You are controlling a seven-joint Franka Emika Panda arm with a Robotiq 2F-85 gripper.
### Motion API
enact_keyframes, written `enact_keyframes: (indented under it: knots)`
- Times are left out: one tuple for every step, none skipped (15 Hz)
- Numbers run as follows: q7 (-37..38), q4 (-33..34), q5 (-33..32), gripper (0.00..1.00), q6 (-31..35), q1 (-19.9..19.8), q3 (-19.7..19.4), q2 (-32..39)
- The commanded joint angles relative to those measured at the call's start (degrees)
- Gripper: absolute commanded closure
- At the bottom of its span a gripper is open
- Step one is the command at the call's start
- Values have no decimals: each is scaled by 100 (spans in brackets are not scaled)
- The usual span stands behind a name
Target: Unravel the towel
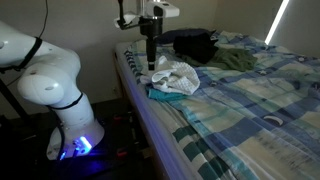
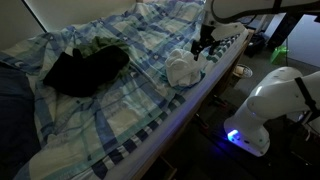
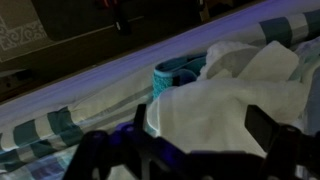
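At the bed's side edge, gripper (image 1: 151, 62) hangs pointing straight down just over the towel (image 1: 176, 76), jaws wide apart, nothing clamped btwn them. Wrist view shows the gripper (image 3: 188, 150) w/ its dark fingers (image 3: 272, 135) low in frame, spread to either side. The white towel (image 3: 235, 100) fills the space ahead of & btwn them; can't tell if they touch the fabric.

Towel is a crumpled white heap, bunched up, not spread, close to the mattress edge. An ext. view from the opposite side shows the same: towel (image 2: 182, 68) heaped right under the gripper (image 2: 200, 50).

Teal cloth (image 1: 163, 95) lies partly under the towel, sticking out on the side nearer the mattress edge. Wrist view has the teal cloth (image 3: 172, 80) peeking out beside the white folds.

Both sit on the blue plaid bedsheet (image 1: 250, 100), rumpled across the whole bed (image 2: 130, 115). Well apart from the towel, further along the bed: black garment (image 1: 192, 45) (image 2: 85, 68), w/ a green garment (image 1: 235, 60) (image 2: 100, 45) just beside it.

Off the bed, the robot's white base (image 1: 50, 80) (image 2: 265, 105) stands beside the mattress, blue light (image 1: 80, 145) (image 2: 232, 135) glowing low at its foot.
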Motion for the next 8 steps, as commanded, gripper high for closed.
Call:
enact_keyframes:
  knots:
    - [29, 205, -34, 0, -263, -137, -40, -66]
    - [8, 239, -18, 0, -275, -145, -63, -56]
    - [-20, 258, -10, 0, -262, -148, -88, -43]
    - [-21, 276, -5, 0, -253, -159, -104, -22]
    - [-64, 282, 21, 0, -225, -150, -143, 20]
    - [-135, 284, 62, 0, -218, -124, -198, 61]
    - [-212, 281, 110, 0, -177, -99, -265, 134]
    - [-251, 270, 127, 0, -111, -94, -305, 199]
